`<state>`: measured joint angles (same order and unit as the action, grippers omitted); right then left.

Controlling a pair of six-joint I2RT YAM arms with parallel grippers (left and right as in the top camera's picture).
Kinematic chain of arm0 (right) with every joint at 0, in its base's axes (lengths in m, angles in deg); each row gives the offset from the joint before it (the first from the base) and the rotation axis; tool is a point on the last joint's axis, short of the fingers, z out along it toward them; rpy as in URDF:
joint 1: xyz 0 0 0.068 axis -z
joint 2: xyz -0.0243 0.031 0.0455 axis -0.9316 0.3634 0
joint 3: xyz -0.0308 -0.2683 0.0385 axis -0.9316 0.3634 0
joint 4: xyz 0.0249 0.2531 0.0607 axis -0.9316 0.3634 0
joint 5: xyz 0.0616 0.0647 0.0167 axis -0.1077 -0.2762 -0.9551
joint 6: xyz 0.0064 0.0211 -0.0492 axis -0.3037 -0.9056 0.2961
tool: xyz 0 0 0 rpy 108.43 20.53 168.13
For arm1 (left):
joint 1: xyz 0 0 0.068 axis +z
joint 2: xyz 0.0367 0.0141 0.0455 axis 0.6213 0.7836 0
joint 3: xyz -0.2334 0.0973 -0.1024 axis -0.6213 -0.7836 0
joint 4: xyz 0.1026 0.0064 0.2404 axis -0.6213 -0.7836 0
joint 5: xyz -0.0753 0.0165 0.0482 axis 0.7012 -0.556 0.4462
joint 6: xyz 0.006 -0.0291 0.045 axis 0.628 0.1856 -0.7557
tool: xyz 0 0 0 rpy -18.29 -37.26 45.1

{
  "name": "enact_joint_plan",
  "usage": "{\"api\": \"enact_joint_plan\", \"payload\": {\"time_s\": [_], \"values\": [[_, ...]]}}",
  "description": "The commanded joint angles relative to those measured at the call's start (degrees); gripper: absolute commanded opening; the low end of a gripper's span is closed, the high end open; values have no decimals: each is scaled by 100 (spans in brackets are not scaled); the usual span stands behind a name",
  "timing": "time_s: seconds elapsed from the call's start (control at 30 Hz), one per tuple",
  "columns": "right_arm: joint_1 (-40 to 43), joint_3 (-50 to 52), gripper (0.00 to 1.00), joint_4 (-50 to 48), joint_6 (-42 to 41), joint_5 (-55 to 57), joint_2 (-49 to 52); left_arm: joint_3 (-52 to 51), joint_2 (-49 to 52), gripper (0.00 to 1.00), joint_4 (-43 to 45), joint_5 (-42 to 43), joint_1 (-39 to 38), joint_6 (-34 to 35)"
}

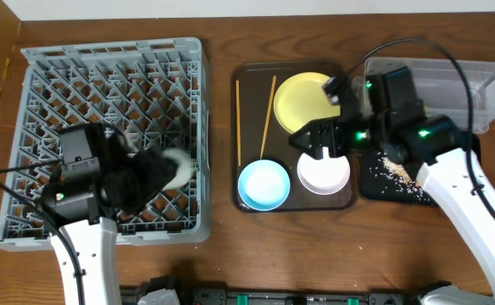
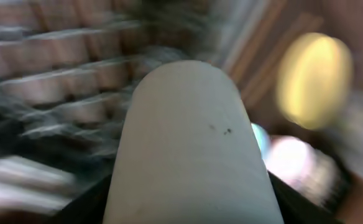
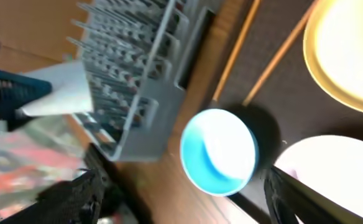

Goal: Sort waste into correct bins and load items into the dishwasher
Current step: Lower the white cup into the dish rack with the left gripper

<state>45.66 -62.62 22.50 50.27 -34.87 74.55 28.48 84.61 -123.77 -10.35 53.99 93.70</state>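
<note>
From overhead, my left end effector (image 1: pixel 158 172) is over the near right part of the dish rack (image 1: pixel 52 76) and pinches the white cup (image 1: pixel 180 168), which lies on its side just above the lattice. My right end effector (image 1: pixel 322 146) hangs over the brown serving tray (image 1: pixel 291 203), its jaws spread at the far rim of the white bowl (image 1: pixel 324 175) with nothing in them. The blue bowl (image 1: pixel 264 185) sits left of that, the yellow plate (image 1: pixel 303 100) beyond, and the two chopsticks (image 1: pixel 268 114) on the tray's left. The crumbs (image 1: pixel 394 169) lie on the black tray (image 1: pixel 383 191) to the right, with the clear tub (image 1: pixel 451 80) beyond it.

The left wrist view is smeared, so I judge the wrist is moving. The cup (image 2: pixel 188 149) fills the frame, and I cannot tell which end is its mouth.

The right wrist view shows the fingers (image 3: pixel 293 196) wide apart, with the blue bowl (image 3: pixel 219 152) below and the white bowl (image 3: pixel 337 168) to one side.

My step is seating the cup. I'd slow the left wrist, turn the cup upright over a gap between pegs, lower it until it bears on the lattice, then release. The right side should wait, then take one bowl by the rim, well apart from its neighbour
</note>
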Motion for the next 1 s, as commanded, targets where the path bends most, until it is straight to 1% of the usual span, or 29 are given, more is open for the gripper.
{"api": "enact_joint_plan", "payload": {"time_s": [0.0, 0.03, 0.1, 0.3, 0.47, 0.73, 0.93, 0.97], "values": [[-201, -7, 82, 39, 330, 627, -22, 221, 22, 50, -337, -2505, 195, 452], [-225, -7, 82, 37, 332, 627, -22, 221, 33, 50, -437, -2855, 262, 573], [-256, -7, 82, 37, 332, 625, -22, 205, 44, 50, -507, -3270, 396, 704], [-256, -7, 82, 55, 330, 623, -22, 11, 155, 50, -227, -3482, 892, 964], [-256, -7, 83, 188, 334, 625, -22, -105, 579, 50, -42, -3475, 1217, 1106], [-256, -7, 82, 413, 444, 623, -22, -105, 1517, 50, 516, -3355, 1867, 1130], [-256, -7, 83, 452, 461, 623, -22, -103, 1681, 50, 584, -3060, 2175, 1147], [-256, -7, 83, 450, 461, 623, -22, -103, 1681, 57, 584, -3053, 2210, 1152]]}}
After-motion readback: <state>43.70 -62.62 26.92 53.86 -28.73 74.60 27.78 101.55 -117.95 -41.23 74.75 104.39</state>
